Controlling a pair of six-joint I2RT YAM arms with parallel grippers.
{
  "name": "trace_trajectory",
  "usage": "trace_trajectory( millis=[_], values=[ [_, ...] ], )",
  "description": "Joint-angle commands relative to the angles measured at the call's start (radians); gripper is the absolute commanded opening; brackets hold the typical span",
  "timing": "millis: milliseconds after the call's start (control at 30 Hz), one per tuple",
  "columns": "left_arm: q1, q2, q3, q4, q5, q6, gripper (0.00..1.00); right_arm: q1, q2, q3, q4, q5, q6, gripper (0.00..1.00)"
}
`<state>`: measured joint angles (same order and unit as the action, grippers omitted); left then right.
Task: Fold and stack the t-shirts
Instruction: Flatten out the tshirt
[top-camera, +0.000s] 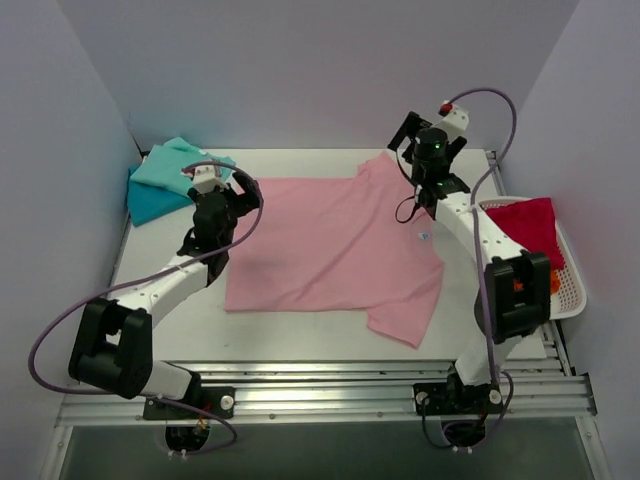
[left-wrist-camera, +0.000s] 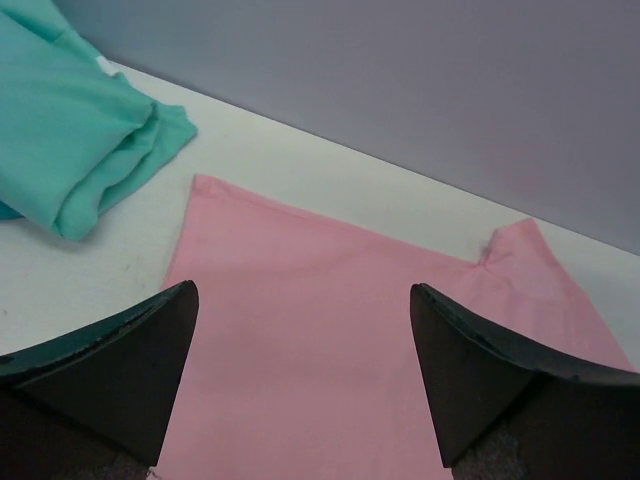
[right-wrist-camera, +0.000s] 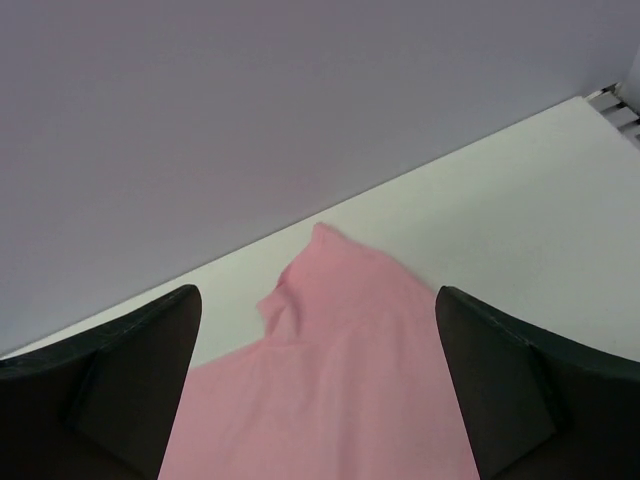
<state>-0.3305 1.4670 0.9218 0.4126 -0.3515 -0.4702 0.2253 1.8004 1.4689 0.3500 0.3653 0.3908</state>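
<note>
A light pink t-shirt (top-camera: 330, 245) lies spread flat in the middle of the table. My left gripper (top-camera: 222, 192) hovers over its far left part, open and empty; the pink cloth (left-wrist-camera: 300, 360) shows between its fingers. My right gripper (top-camera: 418, 140) is open and empty over the far right sleeve (right-wrist-camera: 340, 300). A folded mint green t-shirt (top-camera: 180, 167) lies on a teal blue one (top-camera: 150, 205) at the far left corner; the mint one shows in the left wrist view (left-wrist-camera: 70, 140). A crimson red t-shirt (top-camera: 528, 228) lies in the basket, with a bit of orange (top-camera: 554, 283) beside it.
A white lattice basket (top-camera: 572, 290) stands at the table's right edge. Grey walls close in the back and sides. The table's (top-camera: 300, 335) front edge is an aluminium rail with the arm bases.
</note>
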Motion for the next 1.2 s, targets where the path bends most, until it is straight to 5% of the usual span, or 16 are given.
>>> trace_trajectory(
  millis=[0,100,133,233,267,333,500,567,700,867,1033,1100,1167],
  values=[
    [-0.047,-0.050,-0.187,0.348,0.047,0.052,0.95,-0.059,-0.157,-0.217,-0.020,-0.069,0.187,0.93],
    [-0.027,-0.069,-0.267,0.309,0.190,-0.072,0.94,-0.151,-0.289,-0.471,0.063,-0.422,0.263,0.92],
    [-0.036,-0.079,-0.273,0.264,0.195,-0.091,0.96,-0.129,-0.346,-0.548,0.107,-0.410,0.258,0.94],
    [-0.164,-0.170,-0.284,0.082,0.027,-0.099,0.99,0.079,-0.627,-0.670,-0.130,-0.021,0.214,1.00],
    [-0.206,-0.195,-0.290,0.039,-0.138,-0.099,0.99,0.124,-0.677,-0.671,-0.214,0.060,0.227,1.00],
    [-0.300,-0.253,-0.314,-0.073,-0.243,-0.123,0.99,0.192,-0.825,-0.682,-0.474,0.169,0.293,1.00],
    [-0.346,-0.479,-0.409,-0.256,-0.336,-0.276,1.00,0.226,-1.134,-0.711,-0.921,0.210,0.506,1.00],
    [-0.349,-0.539,-0.406,-0.306,-0.327,-0.292,1.00,0.328,-1.204,-0.713,-0.947,0.193,0.601,1.00],
    [-0.360,-0.560,-0.382,-0.449,-0.349,-0.307,1.00,0.390,-1.117,-0.670,-0.997,0.202,0.686,1.00],
    [-0.377,-0.536,-0.383,-0.472,-0.356,-0.309,1.00,0.414,-0.694,-0.537,-1.164,0.346,0.719,0.99],
    [-0.435,-0.525,-0.393,-0.431,-0.448,-0.262,1.00,0.731,-0.387,-0.371,-1.479,0.656,1.140,0.97],
    [-0.444,-0.508,-0.403,-0.335,-0.443,-0.207,1.00,0.744,-0.348,-0.337,-1.423,0.670,1.125,1.00],
    [-0.452,-0.475,-0.397,-0.310,-0.446,-0.188,1.00,0.763,-0.319,-0.335,-1.234,0.640,0.914,1.00]
  ],
)
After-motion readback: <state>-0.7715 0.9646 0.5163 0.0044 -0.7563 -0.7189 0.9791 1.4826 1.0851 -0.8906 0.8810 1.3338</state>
